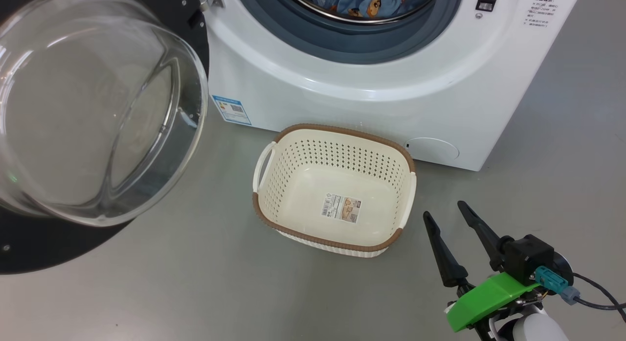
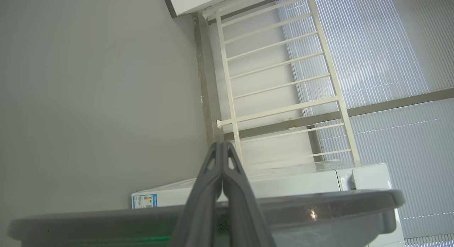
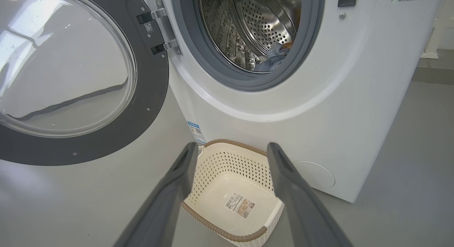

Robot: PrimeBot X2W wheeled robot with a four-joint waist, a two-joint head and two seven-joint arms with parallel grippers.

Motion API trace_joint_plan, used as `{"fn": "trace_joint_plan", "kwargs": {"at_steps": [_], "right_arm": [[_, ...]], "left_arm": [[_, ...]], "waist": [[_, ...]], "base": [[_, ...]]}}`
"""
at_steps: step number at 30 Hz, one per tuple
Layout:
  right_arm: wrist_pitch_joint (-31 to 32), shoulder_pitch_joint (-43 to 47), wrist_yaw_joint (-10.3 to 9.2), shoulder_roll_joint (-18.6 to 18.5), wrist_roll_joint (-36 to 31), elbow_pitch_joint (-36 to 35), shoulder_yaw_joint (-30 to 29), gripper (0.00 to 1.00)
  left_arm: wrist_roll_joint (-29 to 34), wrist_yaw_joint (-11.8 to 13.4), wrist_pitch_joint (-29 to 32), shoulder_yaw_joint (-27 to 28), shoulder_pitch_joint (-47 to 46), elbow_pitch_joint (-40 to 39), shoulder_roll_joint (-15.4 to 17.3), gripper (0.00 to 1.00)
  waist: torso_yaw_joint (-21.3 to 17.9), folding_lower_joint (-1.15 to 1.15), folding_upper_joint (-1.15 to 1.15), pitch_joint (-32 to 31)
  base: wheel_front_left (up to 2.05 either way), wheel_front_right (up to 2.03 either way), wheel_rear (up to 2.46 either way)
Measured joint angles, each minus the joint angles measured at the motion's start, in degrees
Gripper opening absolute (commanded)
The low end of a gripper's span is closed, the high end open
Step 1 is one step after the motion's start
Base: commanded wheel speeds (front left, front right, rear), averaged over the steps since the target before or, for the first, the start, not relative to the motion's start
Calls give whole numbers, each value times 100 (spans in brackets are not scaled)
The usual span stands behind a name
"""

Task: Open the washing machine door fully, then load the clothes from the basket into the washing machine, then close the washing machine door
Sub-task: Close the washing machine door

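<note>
The white washing machine (image 1: 371,106) (image 3: 354,98) stands with its door (image 1: 98,111) (image 3: 67,62) swung wide to the left. Blue bear-print clothes (image 1: 371,3) (image 3: 273,57) lie inside the steel drum. On the floor in front sits the cream basket (image 1: 337,189) (image 3: 234,194), nothing in it but the paper label on its bottom. My right gripper (image 1: 445,209) (image 3: 232,149) hovers open just right of the basket, holding nothing. My left gripper (image 2: 222,143) is shut, with nothing between its fingers, just behind the door's black rim (image 2: 319,204), which crosses the bottom of the left wrist view.
Grey floor (image 1: 205,282) spreads around the basket and to the machine's right. In the left wrist view a cream railing (image 2: 280,80) and ribbed window panels stand behind the machine.
</note>
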Motion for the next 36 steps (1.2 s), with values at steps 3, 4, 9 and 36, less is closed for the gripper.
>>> {"fn": "trace_joint_plan", "kwargs": {"at_steps": [3,4,9,36], "right_arm": [[0,0,0,1,0,4,-15,100],[0,0,0,1,0,7,-19,100],[-2,0,0,2,1,21,-26,100],[-196,-3,0,33,59,258,19,100]], "left_arm": [[-65,0,263,-23,43,-71,14,0],[-70,1,365,-46,73,-104,25,0],[-241,34,884,-92,272,-365,26,0],[-1545,850,3316,-350,2097,-3446,-1093,0]], "waist": [[13,0,0,-12],[18,0,0,-17],[41,0,0,-33],[-95,0,0,-203]], "base": [[0,0,0],[0,0,0],[0,0,0],[0,0,0]]}}
